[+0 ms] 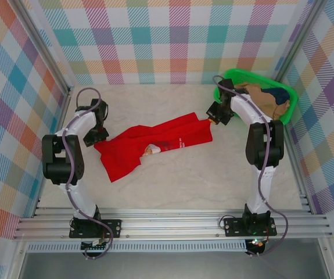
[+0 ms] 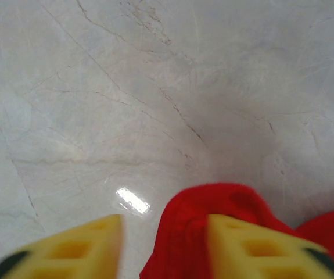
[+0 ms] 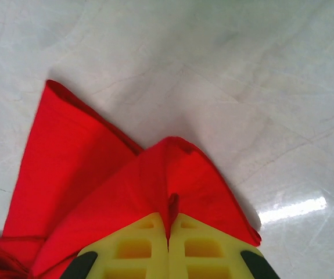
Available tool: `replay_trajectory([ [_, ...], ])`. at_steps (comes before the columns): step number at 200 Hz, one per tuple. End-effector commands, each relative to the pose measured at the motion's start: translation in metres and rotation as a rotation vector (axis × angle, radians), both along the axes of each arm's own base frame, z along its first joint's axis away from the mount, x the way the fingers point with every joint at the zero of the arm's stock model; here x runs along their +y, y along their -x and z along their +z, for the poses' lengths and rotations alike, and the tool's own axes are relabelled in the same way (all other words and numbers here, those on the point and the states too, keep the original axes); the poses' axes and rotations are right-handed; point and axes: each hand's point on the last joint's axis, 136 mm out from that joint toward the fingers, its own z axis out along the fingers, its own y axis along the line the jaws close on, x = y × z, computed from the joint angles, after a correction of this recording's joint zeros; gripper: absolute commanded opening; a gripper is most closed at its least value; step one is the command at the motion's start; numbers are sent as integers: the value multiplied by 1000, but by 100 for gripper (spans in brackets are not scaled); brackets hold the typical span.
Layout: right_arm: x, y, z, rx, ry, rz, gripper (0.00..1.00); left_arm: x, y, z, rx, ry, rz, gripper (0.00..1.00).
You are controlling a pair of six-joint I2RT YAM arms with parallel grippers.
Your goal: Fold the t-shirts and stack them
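Right jaws pinch red t-shirt [image 3: 85,168]; left jaws parted, its cloth between.

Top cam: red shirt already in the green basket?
No, the red t-shirt lies spread on the table, outside the green basket at the far right.
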Motion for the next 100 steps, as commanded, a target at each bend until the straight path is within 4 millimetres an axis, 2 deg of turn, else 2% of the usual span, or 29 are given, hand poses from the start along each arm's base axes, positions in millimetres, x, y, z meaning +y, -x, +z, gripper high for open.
replay_trajectory([
  [1, 3, 19, 12, 7, -29, -11, 0, -1, 38, 28, -27, 19, 63, 58],
  [20, 4, 35, 8, 21, -34, -9, 0, -23, 83, 30, -14, 105, 81, 58],
  [30, 4, 40, 8, 24, -35, -7, 0, -38, 110, 22, 11, 181, 94, 54],
  [46, 4, 47, 4, 32, -34, -3, 0, -63, 141, 3, 48, 311, 106, 49],
  [74, 5, 51, 3, 33, -34, 15, 0, -100, 162, -22, 68, 462, 83, 48],
  [100, 5, 53, 5, 31, -36, 21, 0, -102, 175, -41, 159, 429, 83, 51],
])
